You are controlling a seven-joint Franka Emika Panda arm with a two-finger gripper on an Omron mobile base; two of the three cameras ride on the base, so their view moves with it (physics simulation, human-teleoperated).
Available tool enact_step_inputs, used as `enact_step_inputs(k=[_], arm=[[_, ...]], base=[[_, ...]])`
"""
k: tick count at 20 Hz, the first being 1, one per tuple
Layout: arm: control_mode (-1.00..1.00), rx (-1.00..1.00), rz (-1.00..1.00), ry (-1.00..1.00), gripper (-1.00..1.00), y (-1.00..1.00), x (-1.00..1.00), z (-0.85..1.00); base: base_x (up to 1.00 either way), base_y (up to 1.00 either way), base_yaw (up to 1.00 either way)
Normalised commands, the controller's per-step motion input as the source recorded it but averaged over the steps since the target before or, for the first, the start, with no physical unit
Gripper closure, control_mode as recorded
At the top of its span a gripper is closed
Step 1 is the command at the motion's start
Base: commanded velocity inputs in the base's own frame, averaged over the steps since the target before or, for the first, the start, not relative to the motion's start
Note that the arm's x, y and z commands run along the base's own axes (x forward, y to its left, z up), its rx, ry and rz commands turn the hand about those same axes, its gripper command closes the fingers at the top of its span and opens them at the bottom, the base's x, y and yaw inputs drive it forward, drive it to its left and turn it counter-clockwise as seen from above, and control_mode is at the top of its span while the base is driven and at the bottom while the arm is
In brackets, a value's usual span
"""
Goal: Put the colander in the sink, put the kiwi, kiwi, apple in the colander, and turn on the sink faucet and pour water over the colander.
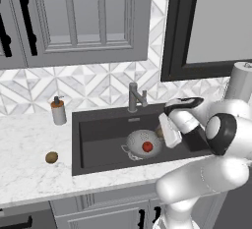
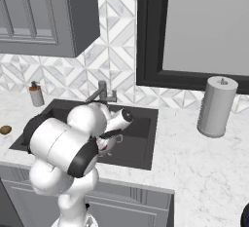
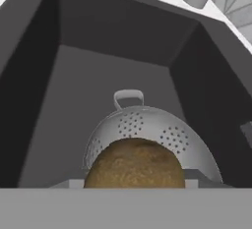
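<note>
The silver colander [image 1: 137, 139] [image 3: 147, 124] stands in the dark sink [image 1: 98, 129] [image 3: 113, 31], right of its middle. The red apple [image 1: 147, 147] lies inside it. My gripper [image 1: 164, 132] [image 3: 135, 183] hangs just above the colander's right rim, shut on a brown kiwi [image 1: 159, 132] [image 3: 135, 163] that looms close in the hand view. The other kiwi [image 1: 51, 157] [image 2: 5, 130] rests on the counter left of the sink. The faucet [image 1: 134, 97] [image 2: 102, 90] stands behind the basin, its spout over the back edge; no stream runs from it.
A white soap dispenser [image 1: 58, 111] [image 2: 35, 94] stands at the sink's back left corner. A paper towel roll [image 2: 217, 106] stands on the counter right of the sink. Wall cabinets hang above on the left, a dark-framed window on the right.
</note>
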Motion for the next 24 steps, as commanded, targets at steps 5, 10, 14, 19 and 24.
enact_step_inputs(k=[5, 10, 14, 19, 24], arm=[[-1.0, 0.0, 0.03, 0.11, 1.0, 0.14, 0.19, -0.46], [-1.0, 0.0, 0.03, 0.07, 1.0, 0.04, 0.24, -0.37], [-1.0, 0.0, 0.04, 0.05, 1.0, 0.03, 0.34, -0.36], [-1.0, 0.0, 0.04, 0.03, 1.0, 0.0, 0.33, -0.39], [-1.0, 0.0, 0.04, 0.0, 1.0, 0.0, 0.31, -0.34]], base=[[0.0, 0.0, 0.0], [0.0, 0.0, 0.0], [0.0, 0.0, 0.0], [0.0, 0.0, 0.0], [0.0, 0.0, 0.0]])
